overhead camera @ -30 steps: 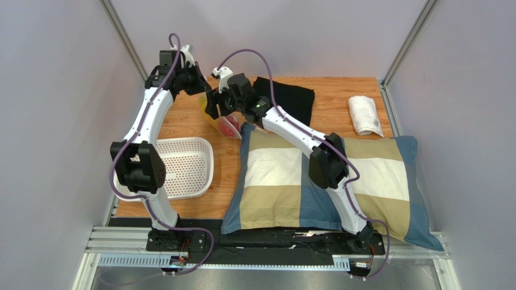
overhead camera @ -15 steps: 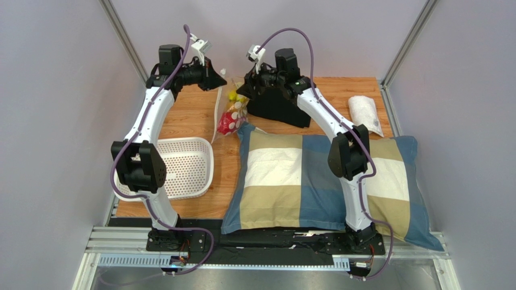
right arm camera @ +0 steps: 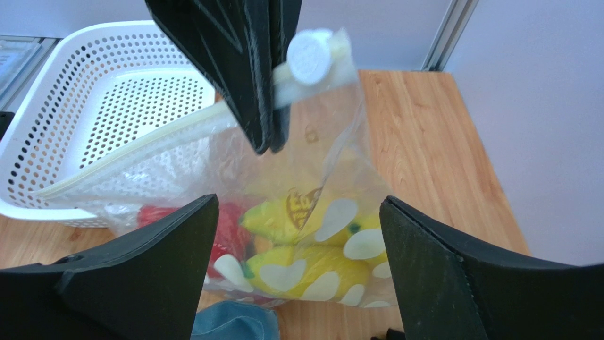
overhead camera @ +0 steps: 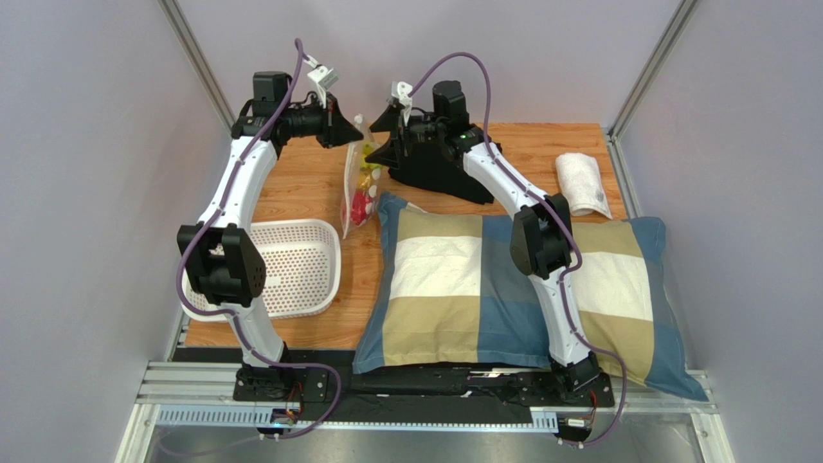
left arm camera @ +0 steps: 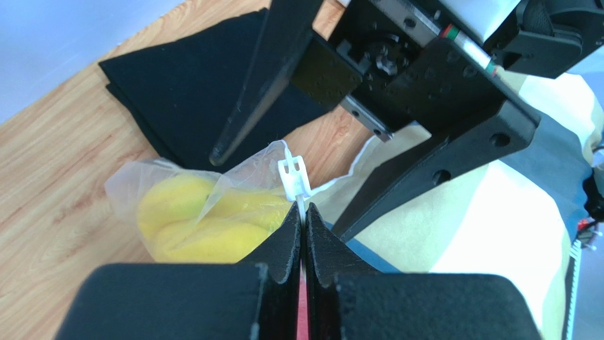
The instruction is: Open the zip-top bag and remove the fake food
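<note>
Clear spotted plastic, the zip-top bag (overhead camera: 355, 188) hangs below the left gripper (left arm camera: 303, 212), which is pinched tight on its zipper edge, the fake food (right arm camera: 312, 241) slumped at the bottom. The right gripper (right arm camera: 296, 205) faces it from just beside, spread wide and empty. Under both, the bag's lower edge nears the pillow (overhead camera: 502, 280) corner; bare surface (overhead camera: 309, 188) stretches toward the white basket (overhead camera: 290, 260).
</note>
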`<state>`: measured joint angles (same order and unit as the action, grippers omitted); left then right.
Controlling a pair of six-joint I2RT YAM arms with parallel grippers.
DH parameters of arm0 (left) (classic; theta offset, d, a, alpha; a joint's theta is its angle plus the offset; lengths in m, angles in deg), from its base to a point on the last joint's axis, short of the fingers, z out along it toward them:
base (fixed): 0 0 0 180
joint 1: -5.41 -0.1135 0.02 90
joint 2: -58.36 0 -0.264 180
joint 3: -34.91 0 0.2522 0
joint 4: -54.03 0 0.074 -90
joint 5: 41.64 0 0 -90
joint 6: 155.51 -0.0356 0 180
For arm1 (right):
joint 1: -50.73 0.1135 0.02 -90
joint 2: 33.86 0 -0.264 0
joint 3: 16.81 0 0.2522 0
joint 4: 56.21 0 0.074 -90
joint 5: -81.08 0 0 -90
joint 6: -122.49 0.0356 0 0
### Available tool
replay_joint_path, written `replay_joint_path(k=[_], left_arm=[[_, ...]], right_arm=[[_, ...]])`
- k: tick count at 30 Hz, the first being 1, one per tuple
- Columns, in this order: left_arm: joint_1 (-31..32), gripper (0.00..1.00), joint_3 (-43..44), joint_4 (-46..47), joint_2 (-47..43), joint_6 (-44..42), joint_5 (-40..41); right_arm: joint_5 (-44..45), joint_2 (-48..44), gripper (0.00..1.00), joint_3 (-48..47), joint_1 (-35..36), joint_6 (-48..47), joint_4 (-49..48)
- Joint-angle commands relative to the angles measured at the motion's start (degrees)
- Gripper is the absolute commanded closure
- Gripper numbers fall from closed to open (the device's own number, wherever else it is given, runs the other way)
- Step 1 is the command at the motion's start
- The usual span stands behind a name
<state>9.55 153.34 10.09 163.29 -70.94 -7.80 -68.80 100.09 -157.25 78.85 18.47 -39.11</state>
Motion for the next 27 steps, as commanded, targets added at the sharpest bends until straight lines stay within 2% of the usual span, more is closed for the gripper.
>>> replay_joint_path(k=[1,4,6,7,8,10,11,14,15,17,18,19,22,24,27], left_arm=[[-0.1,1.0,2.92,-1.46,-1.21,-3.97,-4.3],[-0.1,1.0,2.92,-1.99,-1.13,-4.06,-5.36],[-0.1,1.0,3.09,-2.69,-1.12,-4.41,-5.62],[-0.1,1.0,3.0,-2.78,-1.3,-4.41,-5.63],[-0.19,1.0,2.92,-2.79,-1.48,-4.5,-5.71],[-0.19,1.0,2.48,-2.7,-2.26,-4.59,-5.36],[-0.19,1.0,2.22,-2.61,-2.53,-4.5,-4.84],[-1.24,0.99,-0.33,1.15,-4.37,-0.47,-2.21],[-1.59,0.81,-3.9,7.09,-5.16,4.85,-0.98],[-2.21,0.64,-8.57,14.67,-8.32,10.07,0.08],[-2.21,0.4,-12.34,20.19,-9.29,13.22,2.09],[-2.3,0.34,-13.68,22.33,-10.69,14.91,3.15],[-2.73,0.3,-14.14,26.39,-9.48,20.88,4.22],[-3.17,0.33,-10.3,23.95,-5.9,25.96,4.66],[-3.61,0.31,-5.27,19.2,-1.67,33.96,5.8]], right_arm=[[0.38,0.95,0.11,-4.98,0.44,-0.22,-6.59],[-0.77,3.24,0.17,-8.41,0.71,0.22,-5.36],[-0.68,3.42,0.31,-7.81,0.97,0.22,-6.23],[-0.77,3.42,0.4,-7.54,1.06,0.22,-6.15],[-1.12,3.6,0.55,-7.36,1.06,0.22,-6.23],[-1.91,3.6,0.77,-7.01,1.15,0.22,-5.71],[-1.91,3.34,1.0,-7.01,1.32,0.22,-5.36],[-1.56,2.37,1.0,-5.17,1.32,1.62,-6.23],[-0.69,1.67,1.0,-4.73,1.59,1.89,-7.36],[-0.42,1.14,1.0,-3.94,1.68,2.15,-7.99],[-0.24,0.62,1.0,-3.59,1.76,3.55,-9.91],[-0.24,0.52,1.0,-3.23,1.68,4.0,-10.71],[-0.24,0.52,1.0,-3.67,2.11,3.83,-10.37],[0.37,0.26,1.0,-3.76,2.46,2.34,-9.14],[1.08,-0.09,1.0,-3.85,3.08,0.05,-6.5]])
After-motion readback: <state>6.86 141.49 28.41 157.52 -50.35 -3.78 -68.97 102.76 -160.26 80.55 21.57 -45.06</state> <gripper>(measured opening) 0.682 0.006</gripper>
